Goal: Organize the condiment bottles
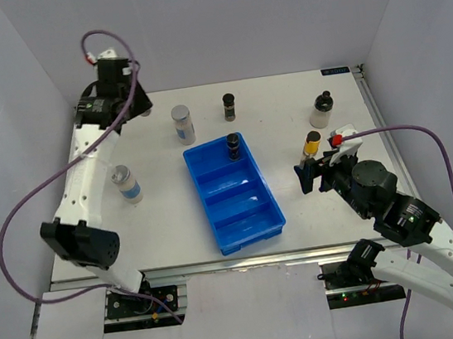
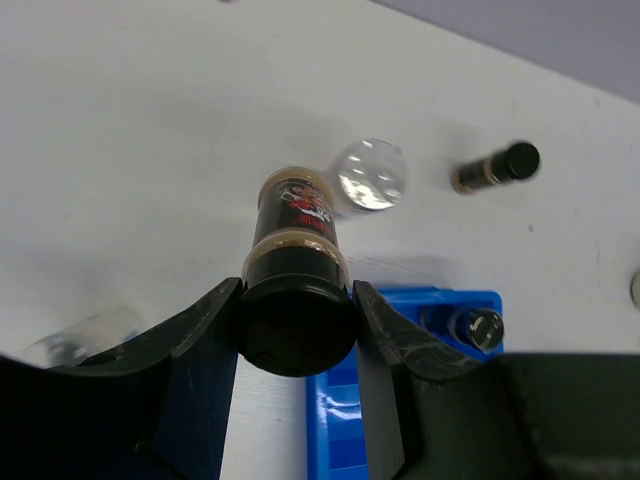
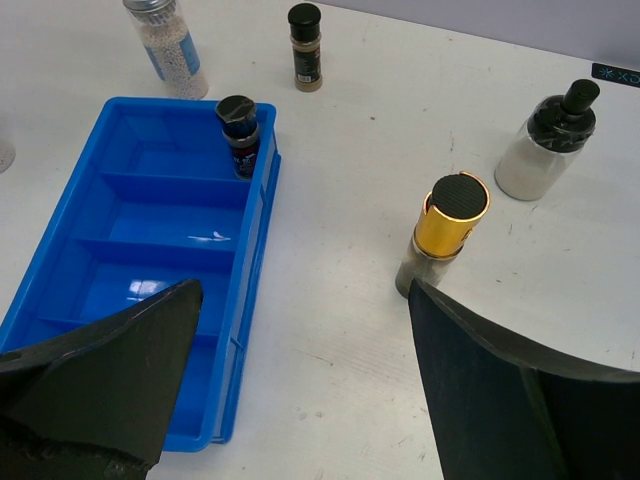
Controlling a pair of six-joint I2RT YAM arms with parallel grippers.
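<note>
My left gripper (image 2: 297, 322) is shut on the black cap of a dark spice jar (image 2: 296, 225), at the table's far left corner (image 1: 129, 99). One dark bottle (image 1: 232, 145) stands in the far compartment of the blue tray (image 1: 260, 232). On the table stand two clear silver-lidded jars (image 1: 183, 123) (image 1: 126, 183), a dark spice jar (image 1: 229, 106), a whitish black-capped bottle (image 1: 322, 110) and a yellow dark-capped bottle (image 3: 445, 235). My right gripper (image 3: 302, 290) is open and empty, high beside the tray, with the yellow bottle just beyond its right finger (image 3: 520, 400).
The tray's three nearer compartments (image 3: 150, 215) hold nothing. White walls close the table on the left, back and right. The table's metal front rail (image 1: 222, 264) runs just in front of the tray's near end.
</note>
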